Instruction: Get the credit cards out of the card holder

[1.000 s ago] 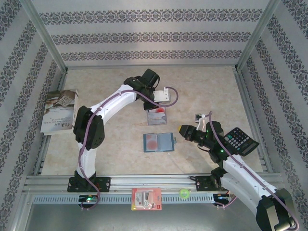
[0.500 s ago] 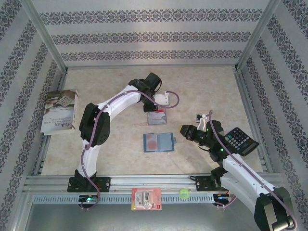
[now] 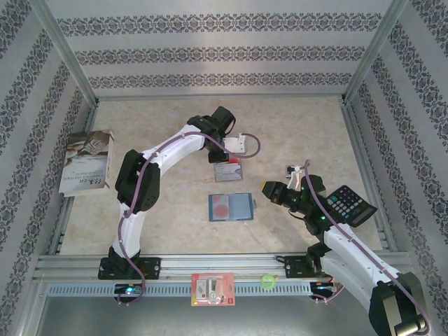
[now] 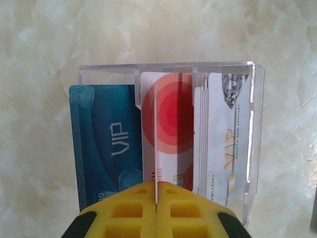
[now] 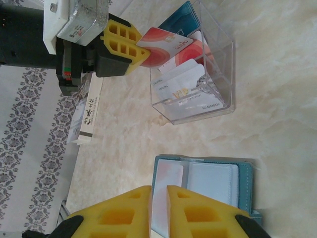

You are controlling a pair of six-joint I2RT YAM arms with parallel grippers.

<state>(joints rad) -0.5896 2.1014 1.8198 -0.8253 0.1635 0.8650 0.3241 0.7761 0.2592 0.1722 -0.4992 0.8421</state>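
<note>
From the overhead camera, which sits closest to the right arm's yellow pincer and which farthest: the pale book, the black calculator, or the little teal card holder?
1. Card holder: lying open just left of the right pincer, which points toward it.
2. Calculator: at the right edge, beside that arm's wrist.
3. Book: far across, at the left edge.

Bright, diffuse light from overhead washes the pale marbled desk; shadows are faint and soft-edged. All three views look sharp, slightly overexposed.
</note>
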